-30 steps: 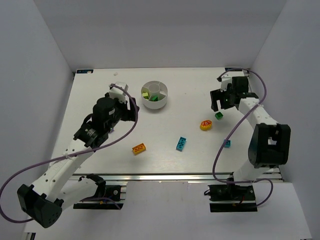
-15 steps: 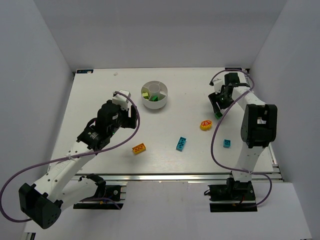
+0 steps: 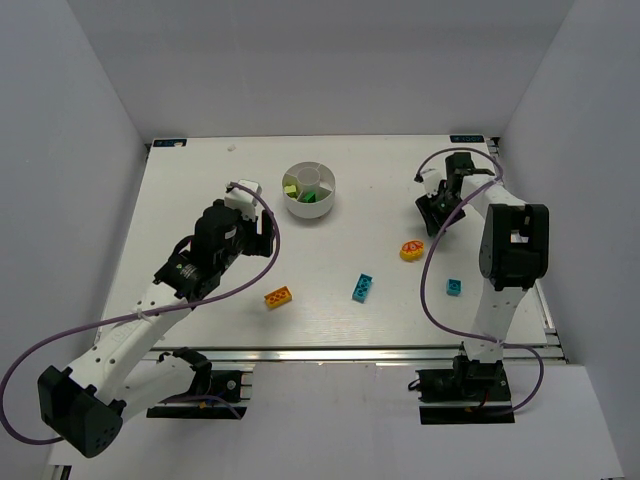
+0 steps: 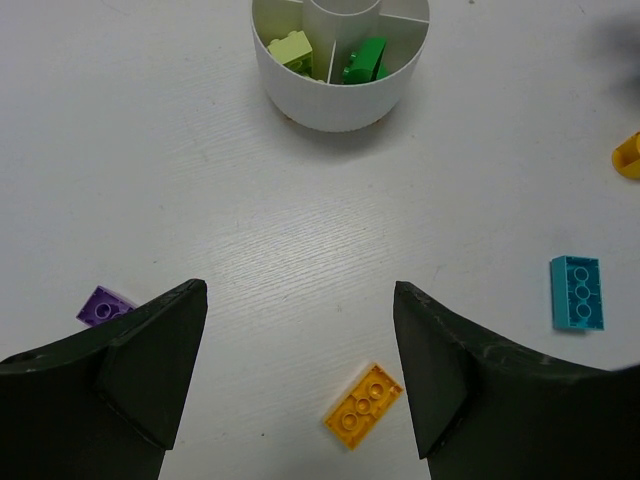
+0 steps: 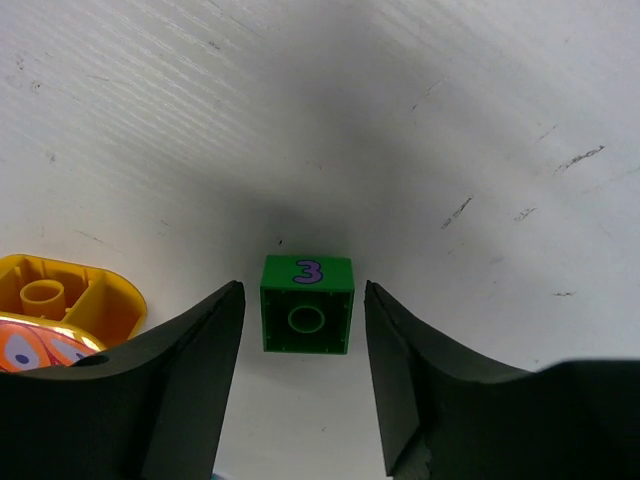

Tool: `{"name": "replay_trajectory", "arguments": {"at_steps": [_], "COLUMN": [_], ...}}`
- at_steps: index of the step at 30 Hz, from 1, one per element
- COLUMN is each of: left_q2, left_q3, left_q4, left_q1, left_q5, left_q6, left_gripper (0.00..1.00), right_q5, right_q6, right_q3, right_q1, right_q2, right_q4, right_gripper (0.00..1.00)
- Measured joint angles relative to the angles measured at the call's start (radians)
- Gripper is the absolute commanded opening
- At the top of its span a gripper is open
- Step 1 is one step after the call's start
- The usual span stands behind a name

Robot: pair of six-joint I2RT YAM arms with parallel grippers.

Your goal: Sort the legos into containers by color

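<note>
A green lego (image 5: 307,303) printed with a purple 3 lies on the table between the fingers of my right gripper (image 5: 303,330), a thin gap showing on each side. From above, the right gripper (image 3: 436,212) points down at the table's right side and hides that brick. My left gripper (image 4: 298,300) is open and empty above the table, an orange-yellow lego (image 4: 365,405) just below its gap. A purple lego (image 4: 103,305) peeks out by the left finger. The white bowl of containers (image 3: 309,207) holds a lime lego (image 4: 290,47) and a green lego (image 4: 363,60) in separate wedges.
A round yellow-orange piece with red (image 3: 412,250) lies near the right gripper. A cyan brick (image 3: 363,287) sits mid-table and a small cyan one (image 3: 454,287) by the right arm's base. The orange-yellow lego (image 3: 278,297) lies toward the near edge.
The right arm folded back and lowered its gripper around the green lego, its jaws narrowing. The left arm shifted slightly toward the near edge, then held still.
</note>
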Motion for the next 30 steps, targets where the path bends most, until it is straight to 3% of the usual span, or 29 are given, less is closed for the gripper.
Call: {"name": "replay_trajectory", "arguments": {"at_steps": [5,11,15,20,25,30], "left_q2": [0.003,0.009,0.014,0.034,0.046,0.063], "left_q3": [0.0,0.0,0.0,0.0,-0.017,-0.029], "left_q4": [0.0,0.0,0.001,0.003,0.015,0.019], "left_q1": [0.0,0.0,0.0,0.0,0.001,0.001], "left_q5": [-0.006,-0.007,-0.009,-0.034,-0.08,-0.123], "left_q6": [0.001,0.003,0.003,0.003,0.003,0.005], "left_gripper": [0.85,0.85,0.85,0.85,0.85,0.85], "right_q5": [-0.002,-0.048,-0.161,-0.366,-0.485,-0.528], "right_q6": [-0.013,-0.029,-0.03,0.004,0.099,0.241], "right_q3": [0.0,0.0,0.049,0.233,0.336,0.411], "right_q1": [-0.002,-0.004,0.016,0.118,0.297,0.381], "right_q2": [0.005,-0.001,-0.026,-0.039,-0.039,0.008], "right_q4": [0.002,0.005,-0.023,-0.016,0.082,0.223], "right_gripper": [0.3,0.17,0.14,0.13,0.13,0.12]}}
